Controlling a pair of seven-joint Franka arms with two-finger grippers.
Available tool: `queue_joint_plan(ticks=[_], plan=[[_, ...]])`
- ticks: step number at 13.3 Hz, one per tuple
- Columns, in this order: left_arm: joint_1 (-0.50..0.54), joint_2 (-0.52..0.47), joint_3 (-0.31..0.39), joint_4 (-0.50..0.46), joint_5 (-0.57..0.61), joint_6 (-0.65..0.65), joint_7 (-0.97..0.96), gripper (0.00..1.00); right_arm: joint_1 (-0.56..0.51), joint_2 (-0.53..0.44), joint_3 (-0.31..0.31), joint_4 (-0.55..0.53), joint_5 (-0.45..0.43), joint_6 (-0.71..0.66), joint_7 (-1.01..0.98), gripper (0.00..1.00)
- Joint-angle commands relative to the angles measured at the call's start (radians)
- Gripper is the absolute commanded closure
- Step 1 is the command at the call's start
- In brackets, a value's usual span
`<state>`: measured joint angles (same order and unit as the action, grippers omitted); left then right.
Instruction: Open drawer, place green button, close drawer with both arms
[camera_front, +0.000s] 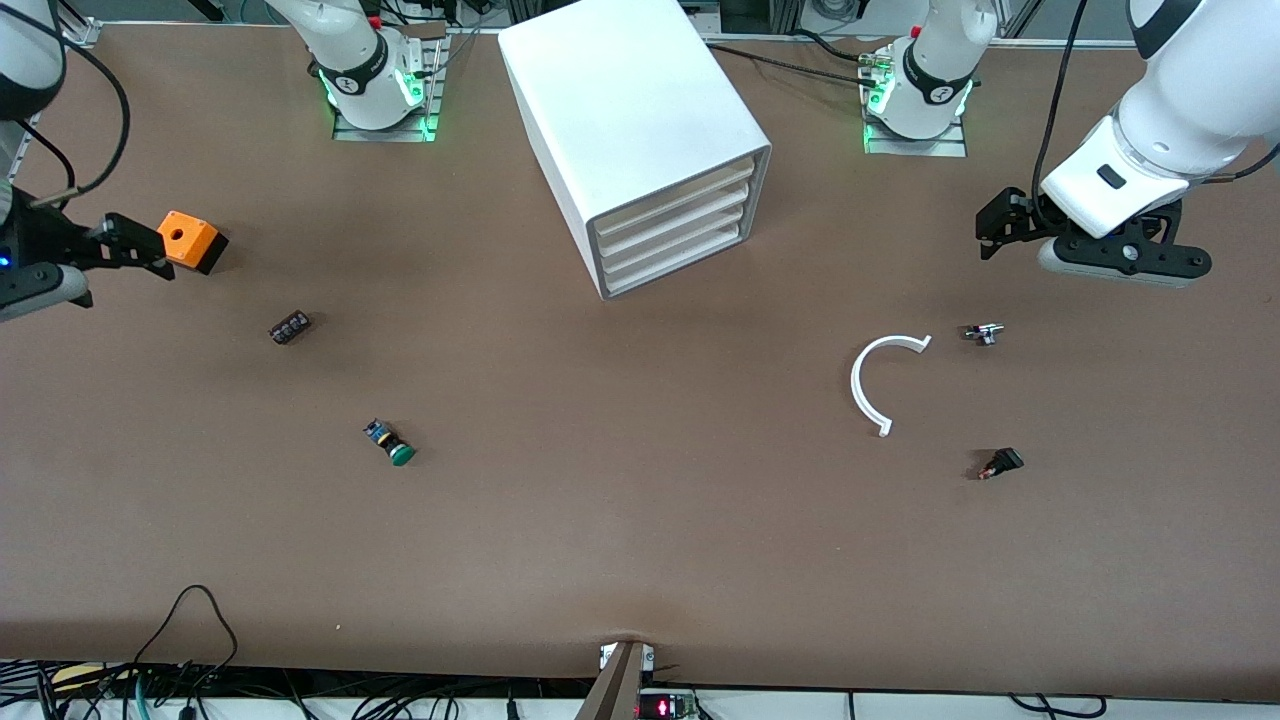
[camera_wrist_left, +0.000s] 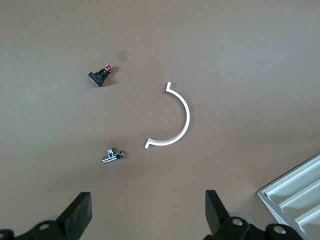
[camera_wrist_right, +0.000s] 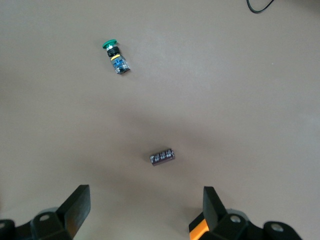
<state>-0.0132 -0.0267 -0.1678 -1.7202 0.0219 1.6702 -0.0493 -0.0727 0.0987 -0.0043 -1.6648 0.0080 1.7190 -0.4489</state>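
The white cabinet (camera_front: 640, 120) stands at the middle of the table near the arm bases, its drawers all shut; a lower drawer (camera_front: 680, 262) faces the front camera at a slant. The button (camera_front: 390, 443), green cap and blue-yellow rear, lies on its side toward the right arm's end; it also shows in the right wrist view (camera_wrist_right: 116, 56). My right gripper (camera_front: 140, 248) is open and empty beside the orange box (camera_front: 192, 240). My left gripper (camera_front: 990, 228) is open and empty over the left arm's end; the cabinet's corner (camera_wrist_left: 295, 200) shows in its wrist view.
A small dark cylinder part (camera_front: 289, 327) lies between the orange box and the button. Toward the left arm's end lie a white C-shaped strip (camera_front: 880, 385), a small metal part (camera_front: 985, 333) and a black-and-red switch (camera_front: 1000, 463).
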Motion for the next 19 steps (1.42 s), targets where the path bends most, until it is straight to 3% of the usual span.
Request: queue_joint_plan(ticks=[1, 6, 8, 11, 14, 17, 19], plan=[[-0.002, 0.018, -0.004, 0.033, 0.009, -0.026, -0.012, 0.00, 0.025, 0.076, 0.001, 0.031, 0.009, 0.020, -0.010, 0.00], [-0.007, 0.045, -0.033, 0.065, 0.004, -0.085, -0.035, 0.00, 0.039, 0.171, 0.001, 0.033, 0.006, 0.113, -0.010, 0.00], [-0.024, 0.109, -0.047, 0.155, -0.005, -0.203, -0.029, 0.00, 0.040, 0.197, 0.001, 0.043, 0.010, 0.129, -0.010, 0.00], [-0.027, 0.244, -0.045, 0.296, -0.198, -0.335, -0.024, 0.00, 0.070, 0.248, 0.001, 0.069, 0.001, 0.139, -0.013, 0.00], [-0.040, 0.298, -0.049, 0.301, -0.373, -0.328, -0.023, 0.00, 0.096, 0.302, 0.001, 0.114, -0.005, 0.142, -0.045, 0.00], [-0.045, 0.419, -0.045, 0.301, -0.622, -0.308, -0.020, 0.00, 0.099, 0.342, 0.000, 0.116, 0.013, 0.217, -0.103, 0.00], [-0.057, 0.462, -0.045, 0.301, -0.678, -0.275, 0.003, 0.00, 0.119, 0.369, 0.001, 0.114, 0.013, 0.226, -0.109, 0.00]])
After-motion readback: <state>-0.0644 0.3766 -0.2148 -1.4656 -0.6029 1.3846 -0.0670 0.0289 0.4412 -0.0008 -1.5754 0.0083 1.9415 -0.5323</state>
